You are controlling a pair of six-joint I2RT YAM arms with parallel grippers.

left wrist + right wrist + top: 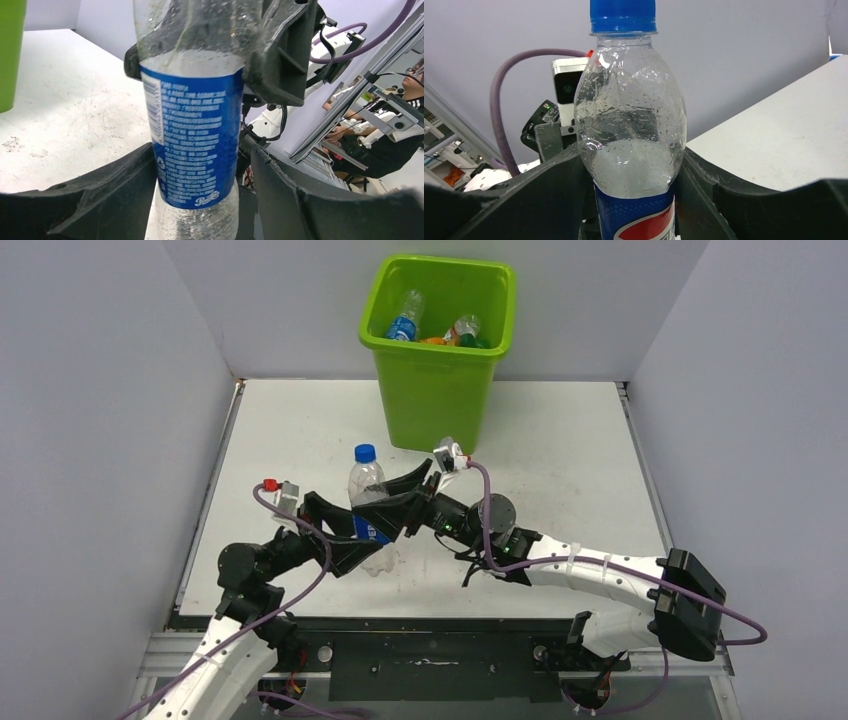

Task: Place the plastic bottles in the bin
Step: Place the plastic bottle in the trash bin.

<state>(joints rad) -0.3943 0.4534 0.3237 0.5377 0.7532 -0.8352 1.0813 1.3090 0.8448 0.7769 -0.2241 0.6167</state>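
Note:
A clear plastic bottle point(367, 502) with a blue cap and a blue label is held upright above the white table, in front of the lime-green bin point(436, 390). My right gripper point(388, 502) comes from the right and is shut on the bottle's upper body; both fingers press its sides in the right wrist view point(631, 200). My left gripper point(362, 538) comes from the left with its fingers around the lower label point(197, 150); a gap shows at the right finger point(300, 200), so it is open. Several bottles point(405, 318) lie inside the bin.
The bin's wall shows at the left edge of the left wrist view point(10, 50). Grey walls close off the table on the left, back and right. Both arms meet at the middle front of the table point(560, 460).

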